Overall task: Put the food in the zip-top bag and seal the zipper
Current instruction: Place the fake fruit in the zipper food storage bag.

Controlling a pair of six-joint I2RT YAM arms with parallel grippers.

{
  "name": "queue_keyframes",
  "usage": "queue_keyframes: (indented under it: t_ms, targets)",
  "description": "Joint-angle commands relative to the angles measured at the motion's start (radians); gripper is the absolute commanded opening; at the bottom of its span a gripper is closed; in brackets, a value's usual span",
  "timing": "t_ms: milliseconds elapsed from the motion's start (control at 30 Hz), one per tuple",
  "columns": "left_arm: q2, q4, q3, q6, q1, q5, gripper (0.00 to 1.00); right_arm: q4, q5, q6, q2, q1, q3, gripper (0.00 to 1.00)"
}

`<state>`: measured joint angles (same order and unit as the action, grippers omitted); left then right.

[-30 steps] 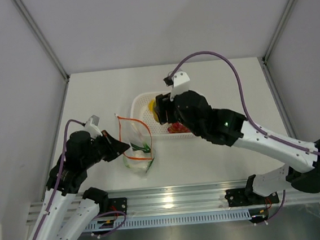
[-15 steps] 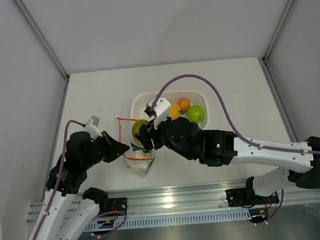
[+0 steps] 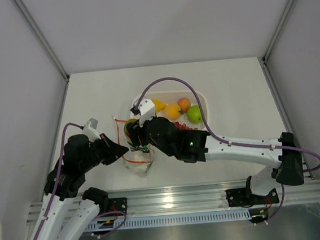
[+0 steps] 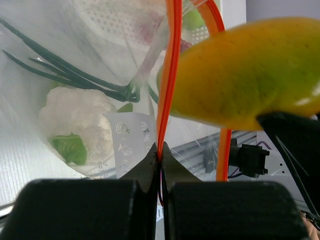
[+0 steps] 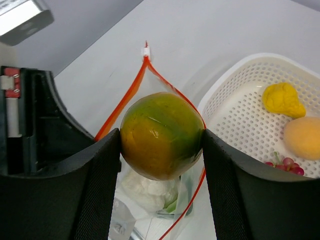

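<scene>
The clear zip-top bag (image 3: 137, 159) stands open on the table, its mouth facing the far side. My left gripper (image 4: 161, 151) is shut on the left side of the red-orange zipper (image 4: 170, 60) and holds that edge up. A white cauliflower (image 4: 75, 117) and green onions (image 4: 65, 70) lie inside the bag. My right gripper (image 5: 161, 145) is shut on a yellow-green fruit (image 5: 161, 135), gripped on both sides by the fingers. The fruit (image 3: 129, 128) hangs right above the bag's open mouth (image 5: 150, 100).
A white perforated basket (image 3: 202, 100) stands just right of the bag. It holds a lemon (image 3: 158, 105), an orange (image 3: 172, 111), a peach (image 3: 184, 104), a green apple (image 3: 194, 114) and dark red grapes (image 3: 183, 127). The right forearm reaches across the basket's near side.
My right gripper has carried the yellow-green fruit left from the basket to just above the bag's mouth. The left gripper has kept its hold on the zipper edge.
</scene>
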<state>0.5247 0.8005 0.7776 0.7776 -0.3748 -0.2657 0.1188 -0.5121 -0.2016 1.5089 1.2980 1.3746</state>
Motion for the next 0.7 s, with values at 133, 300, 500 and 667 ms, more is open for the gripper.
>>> queue_keyframes:
  t_ms: [133,300,500,667]
  targets:
    - [-0.011,0.003,0.006,0.009,0.002,-0.007,0.01,-0.099,0.079,-0.059,0.057,-0.042,-0.005,0.22]
    - [-0.014,0.006,0.008,0.009,0.002,-0.006,0.01,-0.107,0.142,-0.122,0.089,-0.049,-0.014,0.29]
    - [-0.029,0.016,0.015,0.014,0.002,-0.003,0.0,-0.146,0.162,-0.128,0.109,-0.058,-0.045,0.66]
    - [-0.026,0.013,0.008,0.014,0.002,-0.003,0.0,-0.147,0.175,-0.119,0.044,-0.072,-0.046,0.85]
